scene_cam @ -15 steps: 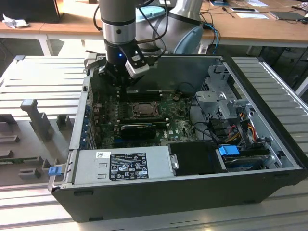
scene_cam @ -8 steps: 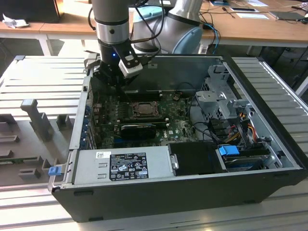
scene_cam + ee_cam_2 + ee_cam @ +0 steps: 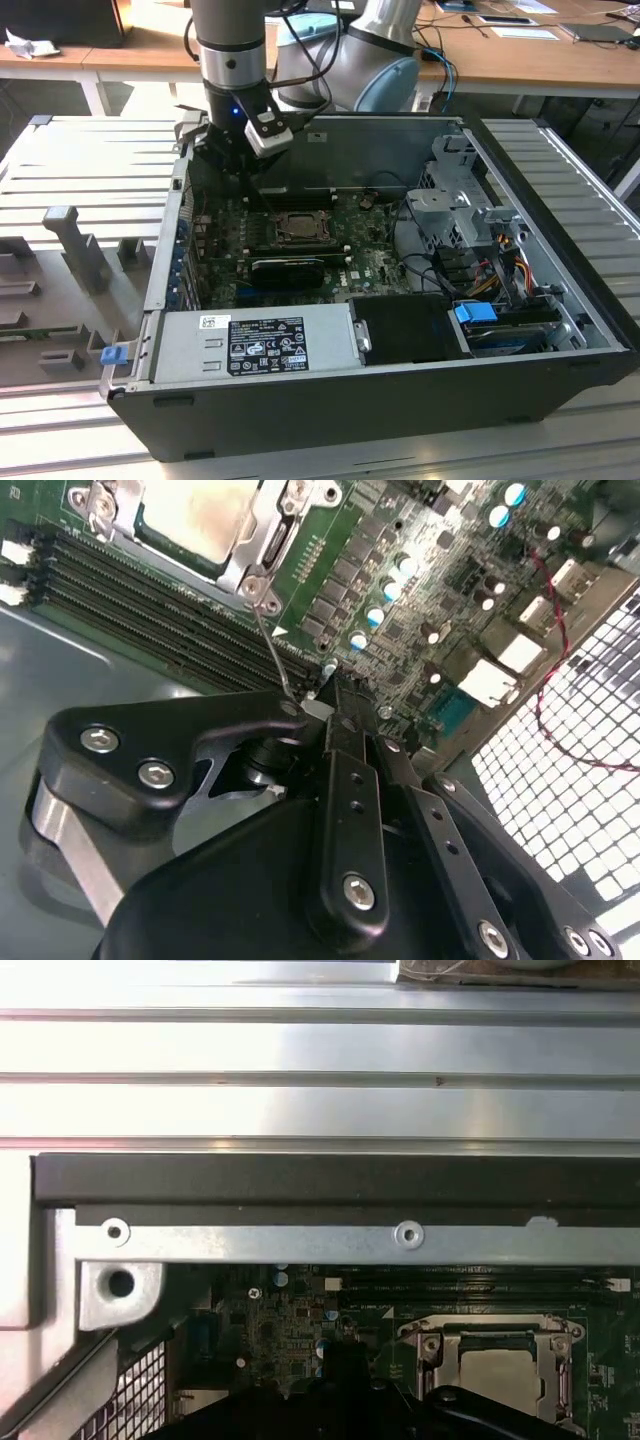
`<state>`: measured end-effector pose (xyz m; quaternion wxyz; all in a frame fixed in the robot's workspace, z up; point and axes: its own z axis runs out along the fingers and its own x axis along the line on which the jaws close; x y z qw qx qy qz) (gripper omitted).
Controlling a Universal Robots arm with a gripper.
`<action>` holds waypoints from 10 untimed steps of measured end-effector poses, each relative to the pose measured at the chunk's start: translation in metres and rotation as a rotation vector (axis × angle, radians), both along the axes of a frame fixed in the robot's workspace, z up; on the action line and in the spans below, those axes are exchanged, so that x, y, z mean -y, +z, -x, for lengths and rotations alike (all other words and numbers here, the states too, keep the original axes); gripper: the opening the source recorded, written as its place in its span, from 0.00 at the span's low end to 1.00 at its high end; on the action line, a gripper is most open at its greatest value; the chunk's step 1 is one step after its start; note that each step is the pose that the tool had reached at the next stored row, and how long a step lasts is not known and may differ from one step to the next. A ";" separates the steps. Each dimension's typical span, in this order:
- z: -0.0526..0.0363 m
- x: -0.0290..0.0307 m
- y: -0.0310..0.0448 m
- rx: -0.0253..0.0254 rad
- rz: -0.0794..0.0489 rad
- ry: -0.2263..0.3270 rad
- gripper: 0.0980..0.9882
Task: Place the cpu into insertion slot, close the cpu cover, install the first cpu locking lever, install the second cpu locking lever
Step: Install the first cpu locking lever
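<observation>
The gripper (image 3: 335, 695) is hanging low inside the open computer case (image 3: 560, 400), over the green motherboard (image 3: 400, 580) and just beside the insertion slot (image 3: 300, 228); in the second wrist view its fingers (image 3: 345, 780) are drawn together to a narrow tip, and that tip is sitting at the free end of a thin wire locking lever (image 3: 272, 645); they are shut beside that end, with nothing pinched between them.

The cpu (image 3: 195, 515) is lying flat in the slot, its pale face showing through the window of the cpu cover (image 3: 262, 542), which is lying down over it; the first wrist view is showing the same, with the cpu (image 3: 495, 1370) framed by the cover (image 3: 495, 1332).

The relation that matters is along the lever; its long axis is running from its hinge at the corner of the socket straight toward the fingertips, so the socket is lying ahead of the fingers and slightly to one side; the memory slots (image 3: 130, 600) are running alongside the socket, near the lever; judging from this, the lever work is in hand, and the lever is not yet lying flat against the socket.
</observation>
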<state>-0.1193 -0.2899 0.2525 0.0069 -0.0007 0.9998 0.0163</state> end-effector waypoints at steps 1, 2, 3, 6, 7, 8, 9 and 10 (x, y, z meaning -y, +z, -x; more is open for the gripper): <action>-0.0002 -0.0004 -0.0001 -0.0001 0.000 0.000 0.01; -0.0006 -0.0005 -0.0001 -0.0001 0.000 0.000 0.01; -0.0015 -0.0008 -0.0001 -0.0001 0.000 0.000 0.01; -0.0060 -0.0010 -0.0001 -0.0001 0.000 0.000 0.01; -0.0095 -0.0010 -0.0001 -0.0001 0.000 0.000 0.01; -0.0126 -0.0008 -0.0001 -0.0001 0.000 0.000 0.01; -0.0134 -0.0005 -0.0001 -0.0001 0.000 0.000 0.01; -0.0137 -0.0004 -0.0001 -0.0001 0.000 0.000 0.01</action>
